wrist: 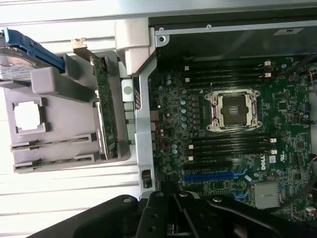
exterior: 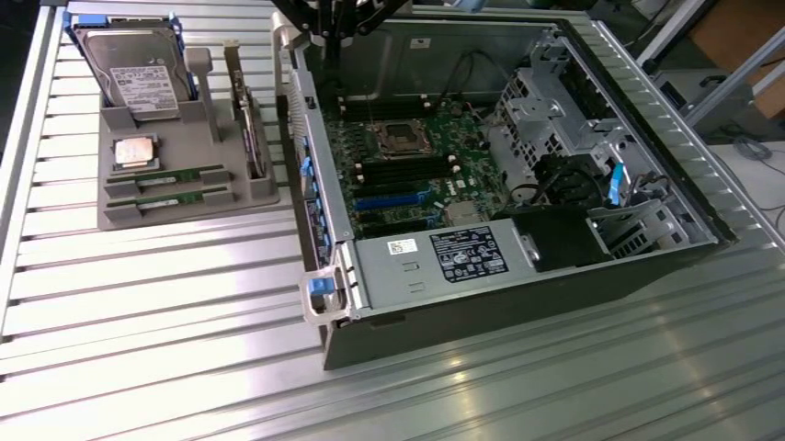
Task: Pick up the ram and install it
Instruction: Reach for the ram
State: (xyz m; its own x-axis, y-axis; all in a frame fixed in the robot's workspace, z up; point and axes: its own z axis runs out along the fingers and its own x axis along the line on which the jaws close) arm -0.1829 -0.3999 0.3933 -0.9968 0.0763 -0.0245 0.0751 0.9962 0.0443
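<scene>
Two ram sticks, thin and green, lie in slots at the front of a grey holder tray (exterior: 123, 216): one ram (exterior: 165, 175) and a second ram (exterior: 168, 196) beside it. The wrist view shows them as ram (wrist: 52, 144) and ram (wrist: 49, 162). My gripper (wrist: 174, 201) hangs high over the open computer case (exterior: 491, 303); its black linkage shows with the fingers drawn together and nothing between them. The arm (exterior: 337, 18) stands above the case's far wall. Black memory slots (wrist: 230, 144) run beside the empty CPU socket (wrist: 233, 110) on the motherboard (exterior: 405, 193).
The tray also holds a hard drive (exterior: 135, 73), a square silver CPU (exterior: 132, 152) and an upright card (exterior: 249, 129). The case's metal side wall (exterior: 301, 175) rises between tray and motherboard. Cables and a drive cage (exterior: 552, 101) fill the case's right side.
</scene>
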